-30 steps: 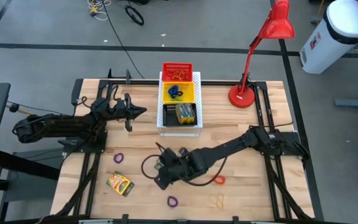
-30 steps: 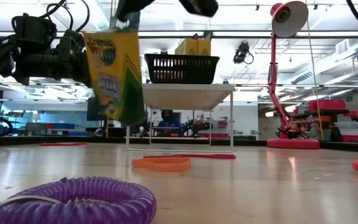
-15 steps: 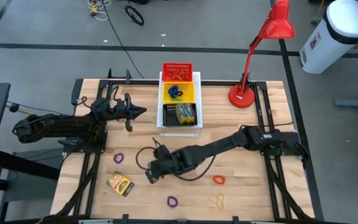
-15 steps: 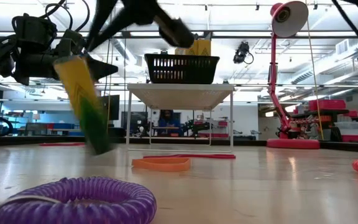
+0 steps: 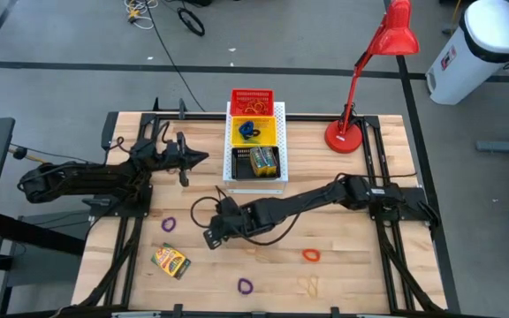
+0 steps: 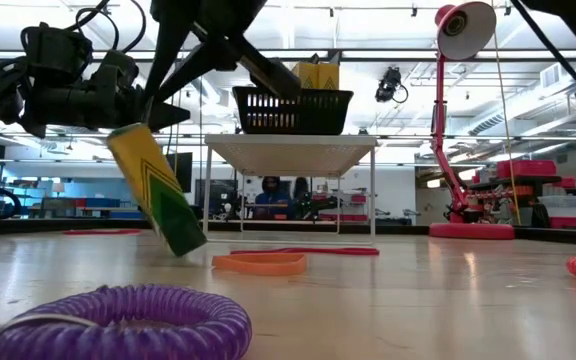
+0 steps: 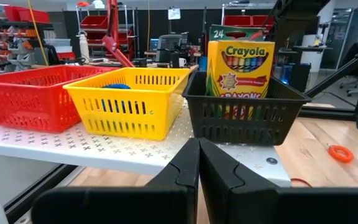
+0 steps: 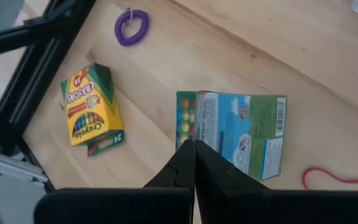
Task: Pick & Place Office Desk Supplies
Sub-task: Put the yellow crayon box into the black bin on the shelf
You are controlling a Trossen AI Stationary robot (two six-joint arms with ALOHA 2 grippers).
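A yellow-and-green crayon box (image 6: pixel 158 190) hangs tilted in my shut right gripper (image 5: pixel 216 231) over the table's middle left. A second crayon box (image 5: pixel 171 261) lies flat near the table's near left corner, also visible in the right wrist view (image 8: pixel 92 109). More crayon boxes (image 7: pixel 240 61) stand in the black basket (image 7: pixel 244 112). Purple loops (image 5: pixel 168 224) (image 5: pixel 245 285), an orange loop (image 5: pixel 311 255) and rubber bands (image 5: pixel 309 284) lie on the wood. My left gripper (image 7: pixel 197 152) is shut on nothing and hovers level, left of the baskets. My right gripper pinches the crayon box between its two fingers at one edge (image 8: pixel 211 142), coming from above and pointing down. The box hangs tilted below the fingers, its printed back face (image 8: pixel 247 130) toward the wrist camera. Whether its lower corner (image 6: pixel 193 248) touches the table I cannot tell.
Red, yellow and black baskets sit in a row on the white perforated board (image 5: pixel 278 110) at the far middle. The red desk lamp (image 5: pixel 360 79) stands at the far right. A red rubber band (image 8: pixel 328 177) lies beside the held box. Bare wood lies right of the orange loop.
My right gripper has travelled toward the table's left and far edges, carrying the crayon box with it. The box has tipped from upright to slanting.
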